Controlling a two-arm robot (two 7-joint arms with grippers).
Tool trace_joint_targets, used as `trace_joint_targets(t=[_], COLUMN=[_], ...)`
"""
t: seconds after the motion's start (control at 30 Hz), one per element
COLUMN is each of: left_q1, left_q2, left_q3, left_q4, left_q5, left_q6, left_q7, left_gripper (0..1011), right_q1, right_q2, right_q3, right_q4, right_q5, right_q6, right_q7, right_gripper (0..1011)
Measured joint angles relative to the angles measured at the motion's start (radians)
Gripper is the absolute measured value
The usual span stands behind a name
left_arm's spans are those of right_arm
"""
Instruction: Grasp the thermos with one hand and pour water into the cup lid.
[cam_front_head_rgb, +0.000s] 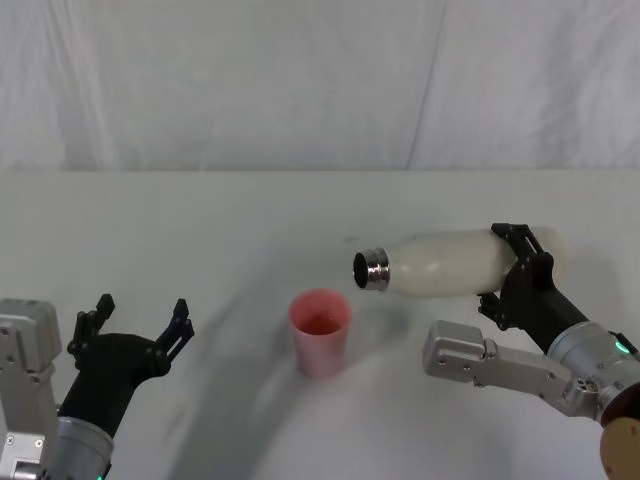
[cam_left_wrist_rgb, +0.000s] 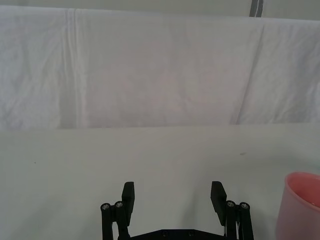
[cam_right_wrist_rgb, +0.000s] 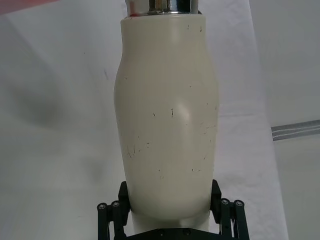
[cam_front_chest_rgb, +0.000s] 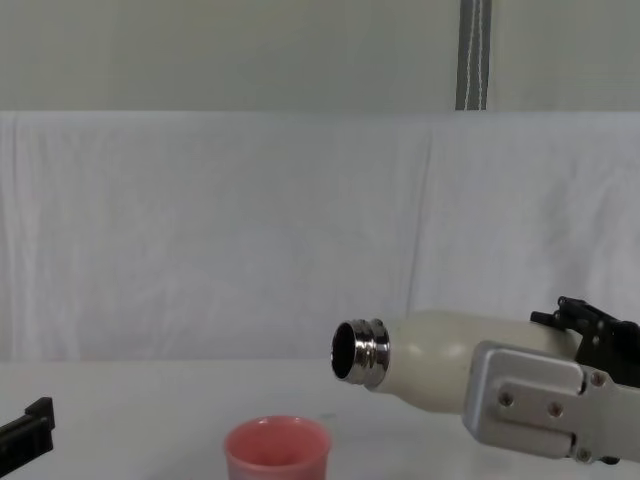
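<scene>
The right hand (cam_front_head_rgb: 520, 262) grips the thermos (cam_front_head_rgb: 455, 264) near-horizontal, its steel mouth above and just right of the cup lid (cam_front_head_rgb: 320, 331); the left hand (cam_front_head_rgb: 138, 322) waits open.

Open table (cam_front_head_rgb: 200, 230) right of cup lid (cam_front_head_rgb: 320, 330) (thermos (cam_front_head_rgb: 450, 262) overhead)

Right gripper (cam_front_head_rgb: 522, 262) clamped — raised, left gripper (cam_front_head_rgb: 135, 325) spread — low

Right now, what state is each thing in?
thermos: uncapped, tipped roughly level, held above the table, steel mouth toward the cup lid.
cup lid: upright on the table, open side up.
right gripper: shut on the thermos body.
left gripper: open, holding nothing, low at the left.
</scene>
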Motion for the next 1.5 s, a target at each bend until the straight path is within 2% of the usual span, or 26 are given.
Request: trace_joint_targets(t=[1.5], left_q1=[0.000], left_q2=[0.000], left_q3=[0.000], left_q4=[0.000], left_q5=[0.000], left_q6=[0.000], left_q7=[0.000], left_gripper=[1001], right_q1=[0.052], right_q2=[-0.003], right_q3=[-0.051], right_q4=[0.025], right_q5=[-0.022], right_q6=[-0.014], right_q7=[0.000], right_gripper=[948])
